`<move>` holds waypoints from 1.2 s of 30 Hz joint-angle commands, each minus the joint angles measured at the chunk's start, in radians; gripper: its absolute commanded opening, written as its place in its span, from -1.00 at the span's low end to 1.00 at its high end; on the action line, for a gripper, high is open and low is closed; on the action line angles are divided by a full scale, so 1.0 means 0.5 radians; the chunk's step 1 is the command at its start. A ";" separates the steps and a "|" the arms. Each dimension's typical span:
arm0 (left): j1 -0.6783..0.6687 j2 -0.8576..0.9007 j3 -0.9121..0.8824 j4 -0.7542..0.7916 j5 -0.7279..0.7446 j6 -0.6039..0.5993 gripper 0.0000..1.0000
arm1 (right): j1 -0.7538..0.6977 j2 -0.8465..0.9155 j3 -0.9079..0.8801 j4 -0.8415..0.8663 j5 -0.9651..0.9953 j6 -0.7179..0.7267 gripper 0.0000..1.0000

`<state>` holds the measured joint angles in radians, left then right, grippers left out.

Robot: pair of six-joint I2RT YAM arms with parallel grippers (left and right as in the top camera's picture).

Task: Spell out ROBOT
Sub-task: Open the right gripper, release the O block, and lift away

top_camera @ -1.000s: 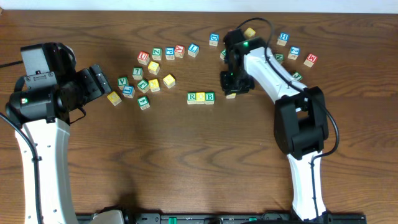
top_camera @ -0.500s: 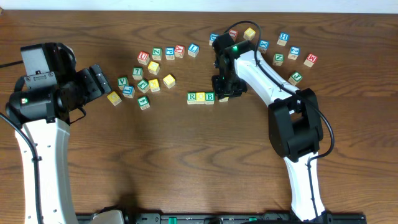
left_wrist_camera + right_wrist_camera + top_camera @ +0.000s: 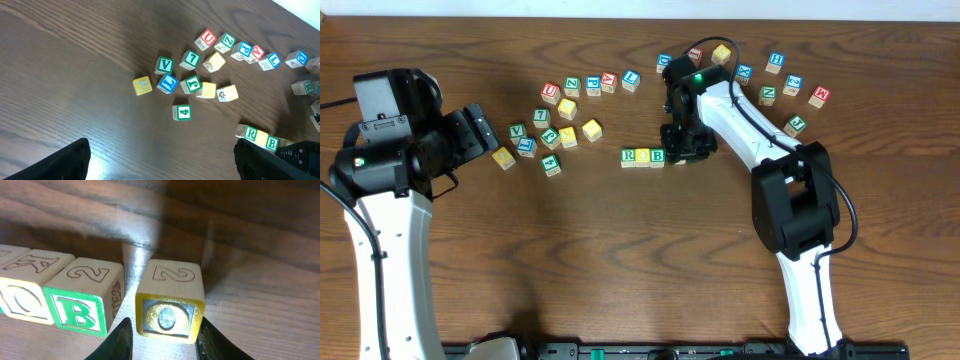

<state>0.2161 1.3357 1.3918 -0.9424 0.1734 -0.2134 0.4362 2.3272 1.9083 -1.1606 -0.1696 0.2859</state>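
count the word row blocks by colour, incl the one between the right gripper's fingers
green wooden letter blocks: 2, the R block and the B block
yellow wooden letter blocks: 2, the row's O block and the O block between the right gripper's fingers
total: 4

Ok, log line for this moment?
right gripper: part open around O block | O block: beside B block, small gap | row: R, O, B | left gripper: open, empty

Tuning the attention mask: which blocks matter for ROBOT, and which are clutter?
Job:
R block
first O block
B block
second O block, between the right hand fingers

Clutter:
V block
7 block
U block
4 block
G block
H block
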 commanded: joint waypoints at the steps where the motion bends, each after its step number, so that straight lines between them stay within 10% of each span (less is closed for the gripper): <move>1: 0.007 0.020 0.012 -0.005 -0.019 -0.024 0.81 | 0.005 -0.066 0.072 -0.051 -0.050 0.025 -0.31; 13: 0.007 0.020 0.012 -0.005 -0.019 -0.024 0.82 | -0.017 -0.066 0.449 -0.304 0.094 -0.034 -0.50; 36: 0.007 0.020 0.012 -0.005 -0.019 -0.024 0.81 | 0.008 -0.065 0.013 0.285 0.307 0.048 -0.75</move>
<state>0.2161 1.3365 1.3918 -0.9424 0.1734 -0.2138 0.4355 2.3215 1.9217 -1.0096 -0.0216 0.3027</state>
